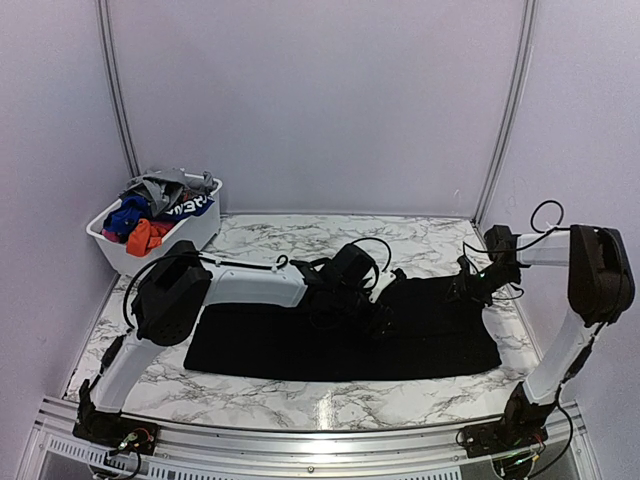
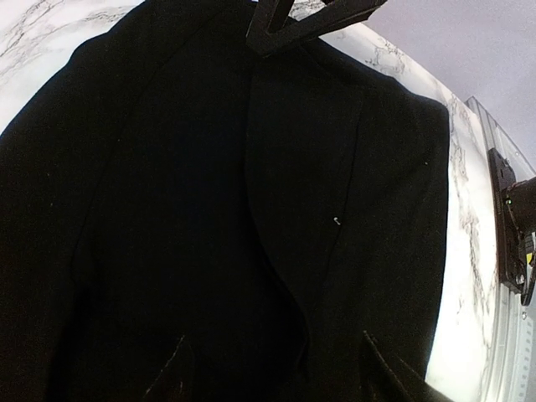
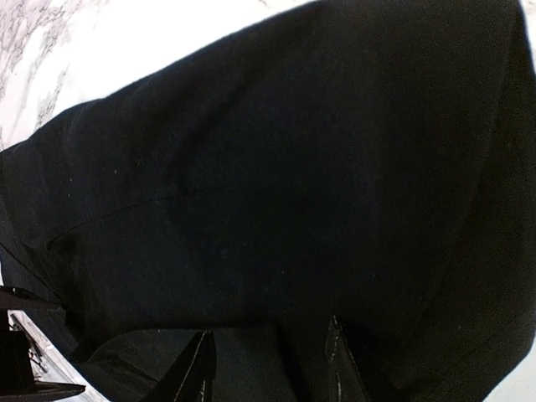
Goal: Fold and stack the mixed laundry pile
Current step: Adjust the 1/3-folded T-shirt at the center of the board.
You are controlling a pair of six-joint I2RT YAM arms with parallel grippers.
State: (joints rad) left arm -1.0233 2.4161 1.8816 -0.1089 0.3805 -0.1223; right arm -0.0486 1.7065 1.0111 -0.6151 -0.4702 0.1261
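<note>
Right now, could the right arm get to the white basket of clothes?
Probably not: the basket sits at the far left corner, past the left arm; the right gripper is over the black garment.

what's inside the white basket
A grey garment on top, a blue piece and an orange-red piece, heaped above the rim of the basket. Whatever lies lower is covered by them.

The left arm (image 1: 250, 285) and right arm (image 1: 562, 350) each pair white tubular links with bulky black joint housings, and thin black cables (image 1: 547, 215) loop alongside. The left end effector (image 2: 274, 373) and right end effector (image 3: 268, 364) carry black tapered fingers.
</note>
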